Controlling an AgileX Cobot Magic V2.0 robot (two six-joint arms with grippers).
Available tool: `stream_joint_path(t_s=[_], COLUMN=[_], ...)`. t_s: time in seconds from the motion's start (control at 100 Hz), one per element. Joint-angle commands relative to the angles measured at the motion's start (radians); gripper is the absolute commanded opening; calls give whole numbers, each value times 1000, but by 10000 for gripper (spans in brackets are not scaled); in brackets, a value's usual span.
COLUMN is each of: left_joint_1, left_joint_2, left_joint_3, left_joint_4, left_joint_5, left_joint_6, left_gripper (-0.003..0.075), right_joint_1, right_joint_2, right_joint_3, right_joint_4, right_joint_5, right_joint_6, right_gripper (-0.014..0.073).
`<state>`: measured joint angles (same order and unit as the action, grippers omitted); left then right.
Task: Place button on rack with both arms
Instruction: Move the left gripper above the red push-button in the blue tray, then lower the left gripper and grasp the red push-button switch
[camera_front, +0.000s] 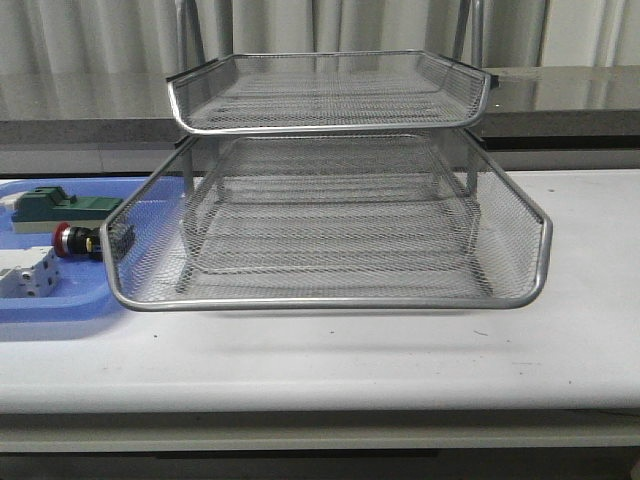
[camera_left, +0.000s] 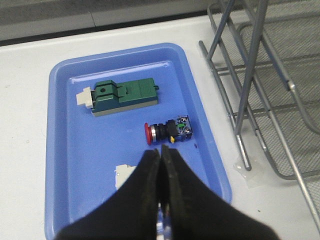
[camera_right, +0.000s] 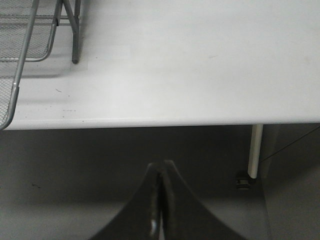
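Jaws of both arms together, empty. I see button (camera_left: 168, 131) just ahead of left jaws, lying sideways in blue tray (camera_left: 65, 150). Small, rigid, light, likely rolls; I'd grip black collar.

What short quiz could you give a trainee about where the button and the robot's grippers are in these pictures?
1. True or false: the button already lies on the rack.
2. Which thing lies nearest the button in the blue tray?
A. the green block
B. a screwdriver
C. a roll of tape
3. Fill in: the fingers of the left gripper and the right gripper are ____.

Key: 1. False, it lies on its side in the blue tray beside the rack. 2. A. 3. Shut, holding nothing.
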<state>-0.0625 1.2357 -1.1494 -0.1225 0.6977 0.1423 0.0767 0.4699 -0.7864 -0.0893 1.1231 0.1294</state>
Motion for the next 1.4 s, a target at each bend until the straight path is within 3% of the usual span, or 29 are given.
stream_joint_path(t_s=[0.0, 0.16, 0.23, 0.3, 0.45, 0.54, 0.86, 1.09, 1.39], left_joint_1=[-1, -1, -1, -1, -1, -1, -2, -2, -2], left_joint_2=[74, 217, 255, 275, 286, 286, 301, 406, 656], left_joint_3=[-96, -191, -216, -226, -226, -226, -232, -326, -559], left_joint_4=[-5, -5, -5, -5, -5, -5, -23, -39, -61], left_joint_5=[-27, 0, 16, 25, 27, 20, -12, 22, 251], left_joint_6=[49, 80, 104, 131, 138, 138, 163, 431, 696], left_gripper=[-20, -13, 41, 155, 518, 620, 619, 619, 619], right_joint_1=[1, 1, 1, 1, 1, 1, 1, 1, 1], right_joint_2=[8, 8, 8, 8, 8, 8, 8, 8, 8], right_joint_3=[-33, -33, -33, -33, -33, -33, -33, -33, -33], right_joint_4=[-18, -18, -18, -18, -18, -18, -18, -18, -18], right_joint_5=[-61, -61, -61, -61, -61, -61, -61, -60, -60], right_joint_6=[-1, -1, -1, -1, -1, -1, -1, -1, -1], right_gripper=[-68, -68, -68, -68, -68, -68, -68, -68, -68])
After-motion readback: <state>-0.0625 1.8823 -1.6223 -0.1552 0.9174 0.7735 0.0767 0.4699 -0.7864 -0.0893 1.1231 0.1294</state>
